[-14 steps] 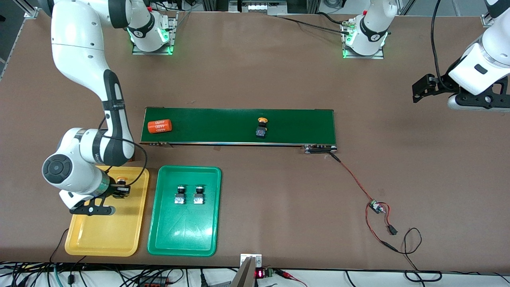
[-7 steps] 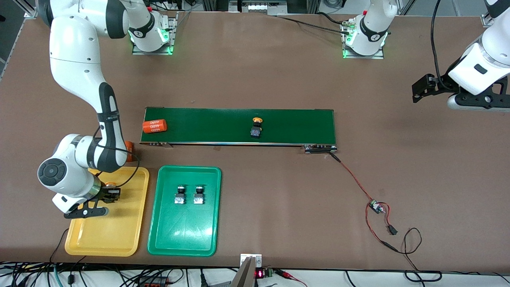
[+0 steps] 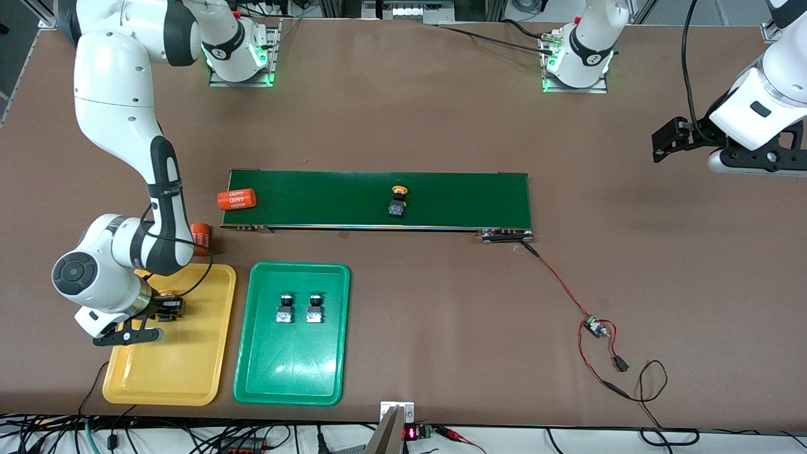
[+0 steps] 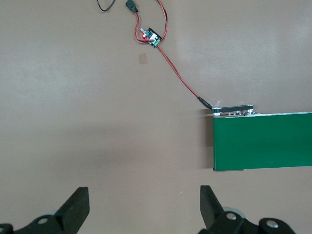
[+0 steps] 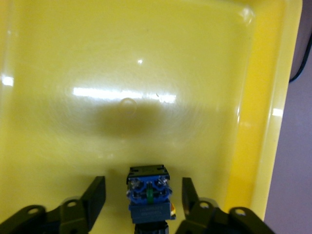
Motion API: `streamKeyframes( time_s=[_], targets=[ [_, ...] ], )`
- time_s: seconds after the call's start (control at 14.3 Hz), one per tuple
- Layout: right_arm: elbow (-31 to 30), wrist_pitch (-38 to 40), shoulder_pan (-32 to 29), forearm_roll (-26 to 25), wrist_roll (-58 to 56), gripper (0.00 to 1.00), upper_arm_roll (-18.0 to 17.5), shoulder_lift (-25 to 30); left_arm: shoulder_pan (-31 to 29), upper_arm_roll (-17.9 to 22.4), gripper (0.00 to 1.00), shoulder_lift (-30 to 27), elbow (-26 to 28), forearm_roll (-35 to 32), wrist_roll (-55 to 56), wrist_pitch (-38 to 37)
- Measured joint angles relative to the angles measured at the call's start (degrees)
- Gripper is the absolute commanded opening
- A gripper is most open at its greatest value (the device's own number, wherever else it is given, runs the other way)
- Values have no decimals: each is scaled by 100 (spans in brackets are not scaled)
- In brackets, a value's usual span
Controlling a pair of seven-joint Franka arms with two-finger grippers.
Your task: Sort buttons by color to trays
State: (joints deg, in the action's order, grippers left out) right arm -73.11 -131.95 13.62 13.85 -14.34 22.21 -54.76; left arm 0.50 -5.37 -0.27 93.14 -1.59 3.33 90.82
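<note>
A yellow-orange-capped button [image 3: 167, 297] [image 5: 147, 195] lies in the yellow tray [image 3: 164, 372] [image 5: 146, 73]. My right gripper [image 3: 162, 310] [image 5: 144, 187] stands open around it, a gap showing on each side of its black body. Two buttons [image 3: 285, 308] [image 3: 314, 308] sit side by side in the green tray [image 3: 291, 378]. Another yellow-orange-capped button [image 3: 398, 202] rides on the dark-green conveyor belt [image 3: 466, 198]. My left gripper [image 3: 665, 146] [image 4: 144, 192] waits open over bare table at the left arm's end, holding nothing.
An orange cylinder [image 3: 236, 199] lies at the belt's end toward the right arm. A second orange cylinder [image 3: 200, 238] rests on the table between belt and yellow tray. A red wire with a small board [image 3: 592, 326] [image 4: 152, 38] trails from the belt's other end.
My right gripper has slid across the yellow tray toward the right arm's end and opened off the button. The belt carried its button and the cylinder the same way.
</note>
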Motion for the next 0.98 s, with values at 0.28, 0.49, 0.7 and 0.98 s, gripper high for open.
streamKeyframes(
  time_s=[0.28,0.49,0.7,0.98],
  targets=[
    [195,956,62,119,76,100,-58,509,5,-3,100,0,-3,0,0,0],
    [200,2041,355,141,476,100,-78,1126,7,-4,100,0,-6,0,0,0],
    [-8,2481,750,144,810,100,-101,1626,8,-4,100,1,-7,0,0,0],
    [-714,2509,1431,143,1801,100,-107,2202,23,-7,100,0,-15,0,0,0]
  ],
)
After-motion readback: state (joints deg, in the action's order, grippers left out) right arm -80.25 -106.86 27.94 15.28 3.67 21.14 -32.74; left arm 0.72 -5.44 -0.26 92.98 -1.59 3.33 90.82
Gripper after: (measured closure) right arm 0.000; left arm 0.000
